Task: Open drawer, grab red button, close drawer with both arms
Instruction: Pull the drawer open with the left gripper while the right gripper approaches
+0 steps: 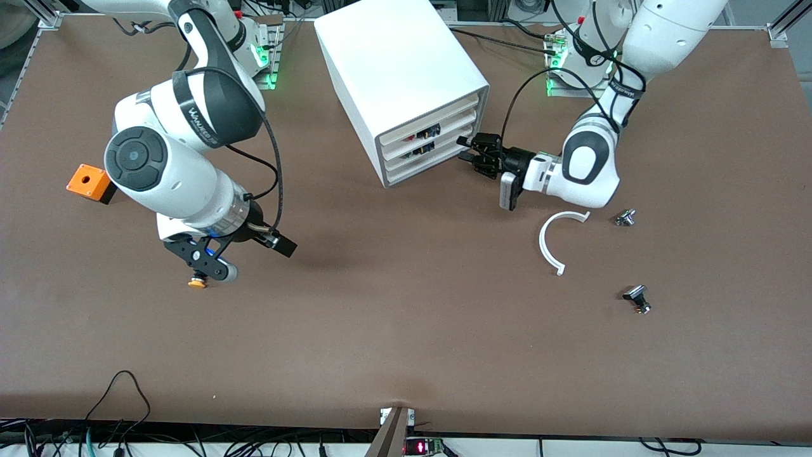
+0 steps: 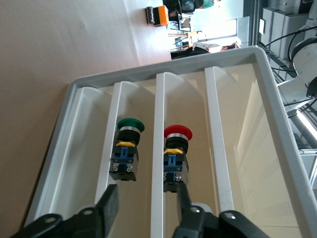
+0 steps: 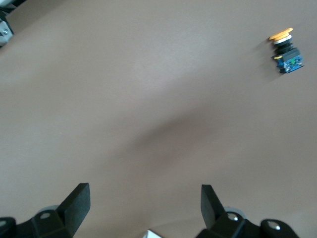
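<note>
The white cabinet (image 1: 396,70) stands at the table's middle, toward the robots' bases, with its four drawers shut. My left gripper (image 1: 464,155) is at the drawer fronts. In the left wrist view its fingers (image 2: 108,206) stand apart astride a drawer's white front edge (image 2: 156,163) without touching it. The red-capped button (image 2: 177,153) lies in the drawer above that edge. A green-capped button (image 2: 129,148) lies in the drawer below. My right gripper (image 1: 206,263) hangs open over the table toward the right arm's end, above an orange-capped button (image 1: 197,283), also in the right wrist view (image 3: 286,49).
An orange box (image 1: 89,182) sits beside the right arm. Toward the left arm's end of the table lie a white curved strip (image 1: 553,244) and two small metal parts (image 1: 625,218) (image 1: 637,298), all nearer to the front camera than the cabinet.
</note>
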Controlling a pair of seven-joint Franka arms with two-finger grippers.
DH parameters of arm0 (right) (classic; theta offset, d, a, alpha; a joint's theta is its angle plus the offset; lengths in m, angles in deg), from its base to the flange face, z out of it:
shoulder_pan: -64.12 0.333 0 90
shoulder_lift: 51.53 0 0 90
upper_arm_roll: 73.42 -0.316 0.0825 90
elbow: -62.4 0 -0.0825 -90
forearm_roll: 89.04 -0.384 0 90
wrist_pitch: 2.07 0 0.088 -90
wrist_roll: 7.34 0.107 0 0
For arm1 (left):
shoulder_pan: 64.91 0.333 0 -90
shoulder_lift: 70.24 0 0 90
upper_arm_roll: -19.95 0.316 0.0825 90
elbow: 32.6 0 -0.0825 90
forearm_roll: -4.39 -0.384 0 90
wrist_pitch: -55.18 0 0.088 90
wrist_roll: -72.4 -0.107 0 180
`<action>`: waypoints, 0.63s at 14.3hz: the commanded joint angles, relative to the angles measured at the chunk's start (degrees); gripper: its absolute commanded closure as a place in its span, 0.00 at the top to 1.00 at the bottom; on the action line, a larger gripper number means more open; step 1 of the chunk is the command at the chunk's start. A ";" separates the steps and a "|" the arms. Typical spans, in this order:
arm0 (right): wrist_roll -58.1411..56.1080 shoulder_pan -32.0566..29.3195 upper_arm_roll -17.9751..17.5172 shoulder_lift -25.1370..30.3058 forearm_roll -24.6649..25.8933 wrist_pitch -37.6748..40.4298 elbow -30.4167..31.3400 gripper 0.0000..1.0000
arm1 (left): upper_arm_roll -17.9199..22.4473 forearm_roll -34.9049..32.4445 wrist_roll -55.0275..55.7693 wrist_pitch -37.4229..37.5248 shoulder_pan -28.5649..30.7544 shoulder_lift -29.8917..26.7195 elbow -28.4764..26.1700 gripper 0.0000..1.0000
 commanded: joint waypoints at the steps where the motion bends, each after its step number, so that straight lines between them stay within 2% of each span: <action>1: 3.48 1.33 0.16 -3.31 -0.59 0.60 -5.56 0.99 | -1.17 1.88 -2.59 0.75 0.72 0.03 -1.47 0.46; 3: 5.85 2.21 0.16 -4.28 -0.59 0.60 -7.49 0.99 | -1.17 2.23 -3.03 2.16 0.72 0.03 -2.35 0.42; 9: 14.11 4.93 0.07 -6.74 -2.17 -0.89 -11.36 0.99 | -2.57 3.99 -3.91 3.31 0.46 0.90 -4.03 0.40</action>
